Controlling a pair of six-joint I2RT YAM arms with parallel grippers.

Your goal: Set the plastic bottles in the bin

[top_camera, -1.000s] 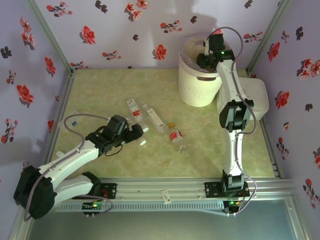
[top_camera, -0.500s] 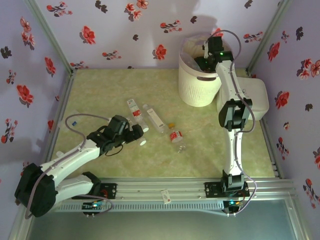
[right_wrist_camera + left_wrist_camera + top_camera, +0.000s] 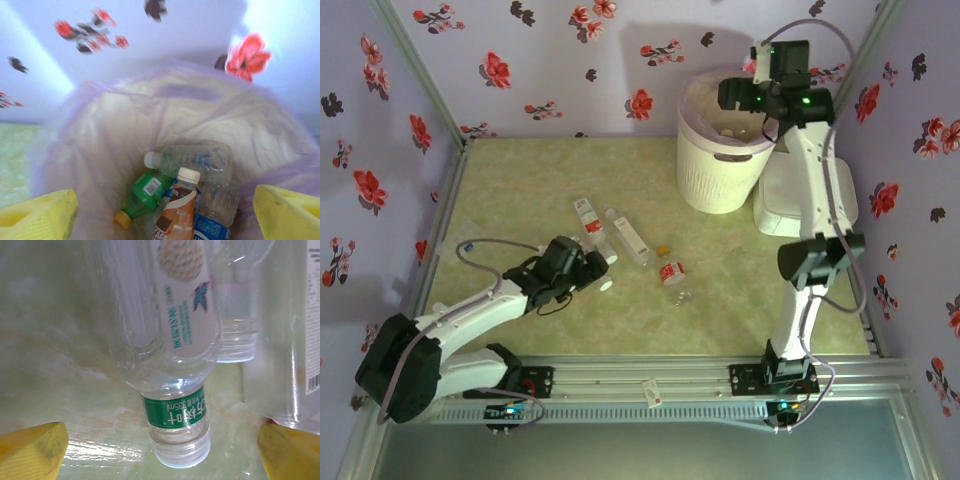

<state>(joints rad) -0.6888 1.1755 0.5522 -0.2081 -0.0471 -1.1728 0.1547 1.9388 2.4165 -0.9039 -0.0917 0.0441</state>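
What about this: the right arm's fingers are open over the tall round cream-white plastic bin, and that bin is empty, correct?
No: the tall round cream-white plastic bin is not empty. The right wrist view shows a green plastic bottle, an orange-brown white-capped bottle and clear bottles inside. The right arm's fingers are open over it.

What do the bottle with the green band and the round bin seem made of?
Bottle: likely thin clear plastic, glossy; the table shows through it. Bin: probably moulded cream plastic, ribbed sides, dull finish; a thin filmy bag lines it.
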